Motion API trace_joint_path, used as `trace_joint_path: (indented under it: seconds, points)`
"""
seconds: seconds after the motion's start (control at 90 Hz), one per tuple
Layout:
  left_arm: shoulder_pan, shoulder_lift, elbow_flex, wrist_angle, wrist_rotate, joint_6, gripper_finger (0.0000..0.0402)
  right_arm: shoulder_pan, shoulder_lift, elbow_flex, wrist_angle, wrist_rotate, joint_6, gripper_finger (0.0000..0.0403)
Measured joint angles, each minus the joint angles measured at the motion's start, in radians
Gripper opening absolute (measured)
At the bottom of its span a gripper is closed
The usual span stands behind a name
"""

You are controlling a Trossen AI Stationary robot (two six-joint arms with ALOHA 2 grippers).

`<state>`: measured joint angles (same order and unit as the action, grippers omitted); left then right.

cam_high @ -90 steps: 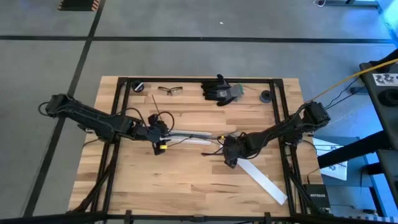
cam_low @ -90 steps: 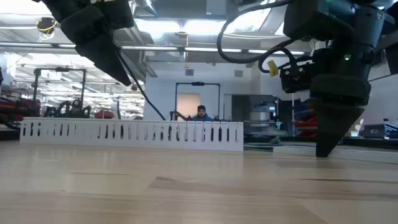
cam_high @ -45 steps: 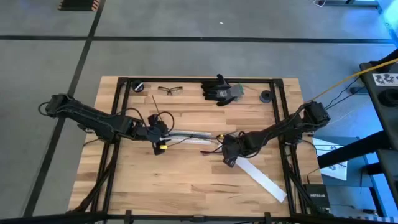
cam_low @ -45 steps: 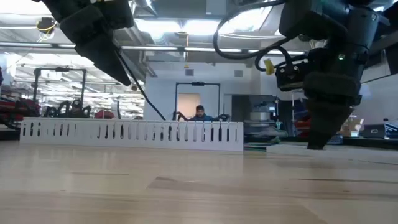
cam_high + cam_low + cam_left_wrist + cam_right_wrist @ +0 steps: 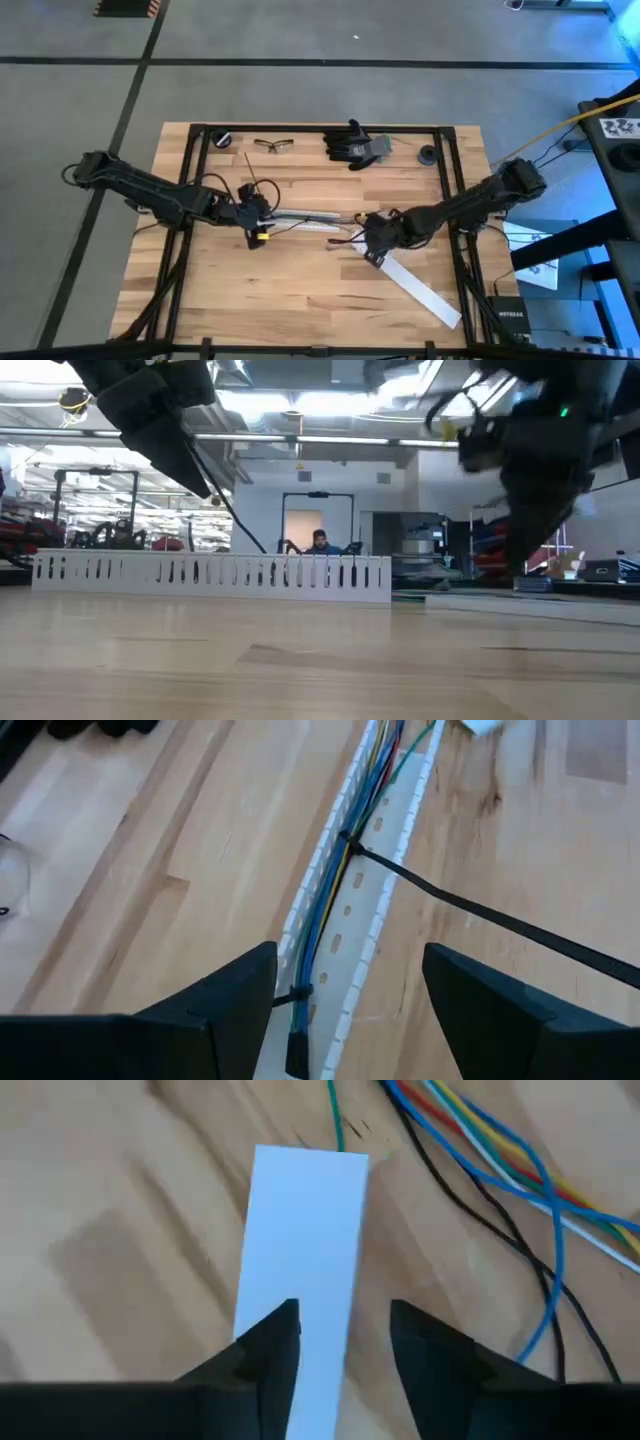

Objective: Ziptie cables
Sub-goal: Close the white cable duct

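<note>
While the cables (image 5: 340, 870) lie bundled in the white perforated channel (image 5: 385, 895) at mid-table, two black zip ties (image 5: 352, 850) already cinch them, one tail uncut. Left gripper (image 5: 345, 990) hovers over the channel, fingers apart, empty. Right gripper (image 5: 340, 1335), fingers apart, hangs above the flat white cover strip (image 5: 300, 1260). Judged remaining: the fanned-out free ends.
</note>
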<state>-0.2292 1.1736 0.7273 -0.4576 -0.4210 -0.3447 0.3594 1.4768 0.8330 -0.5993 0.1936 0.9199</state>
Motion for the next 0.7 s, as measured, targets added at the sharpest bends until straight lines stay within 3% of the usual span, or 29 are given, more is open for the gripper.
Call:
trace_joint_path:
  seconds: [0.178,0.367,0.544,0.7]
  points:
    - [0.000,0.000,0.000,0.011,0.000,-0.009,0.0237,0.121,-0.001,0.000,0.024,0.202,0.067,0.0227]
    - [0.000,0.000,0.000,0.034,0.010,-0.026,0.0237,0.264,0.130,0.002,0.129,0.493,0.069,0.0297]
    - [0.004,0.000,0.000,0.049,0.013,-0.041,0.0237,0.288,0.244,-0.055,0.279,0.530,0.093,0.0330]
    - [0.003,0.000,0.000,0.056,0.013,-0.058,0.0237,0.288,0.260,-0.129,0.351,0.575,0.127,0.0337]
